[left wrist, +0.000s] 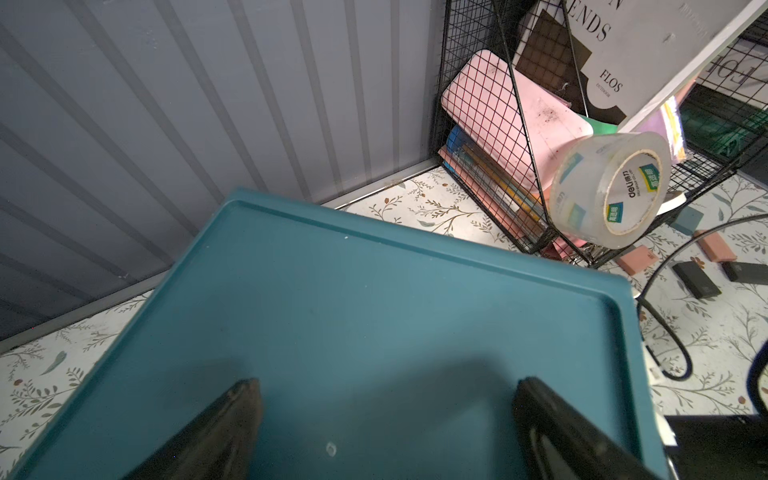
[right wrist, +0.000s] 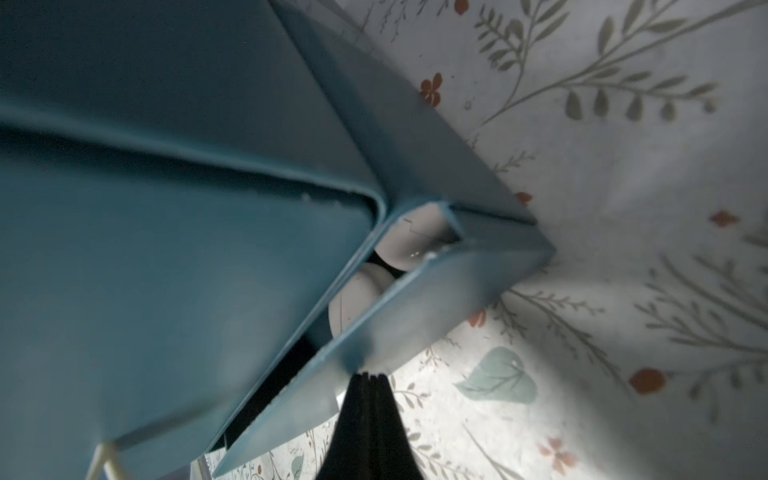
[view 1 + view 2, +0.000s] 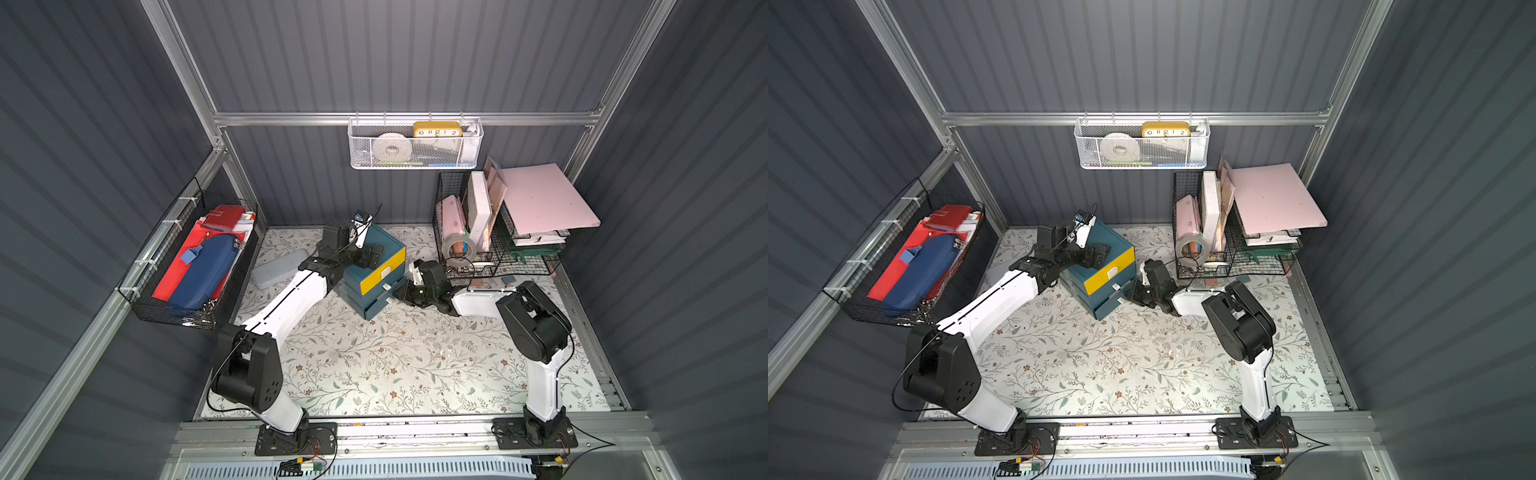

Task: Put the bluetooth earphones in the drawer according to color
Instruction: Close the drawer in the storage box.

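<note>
The teal drawer cabinet (image 3: 376,266) (image 3: 1100,270) stands toward the back of the table, with a yellow top drawer front (image 3: 382,274). My left gripper (image 3: 370,254) (image 1: 386,386) is open and rests on the cabinet's flat top (image 1: 374,311), holding nothing. My right gripper (image 3: 397,296) (image 2: 370,376) is shut, its tips against the front of the bottom drawer (image 2: 415,307) (image 3: 374,306), which stands slightly pulled out. Through the gap, two white bluetooth earphones (image 2: 353,303) (image 2: 415,237) lie inside it. No earphones show on the table.
A pale grey-blue oblong case (image 3: 278,268) lies left of the cabinet. To its right, a black wire rack (image 3: 478,232) holds books and a tape roll (image 1: 611,187). Pink (image 1: 636,257) and black chips (image 1: 698,280) lie beside it. Baskets hang on the left wall (image 3: 187,266) and back wall (image 3: 415,145).
</note>
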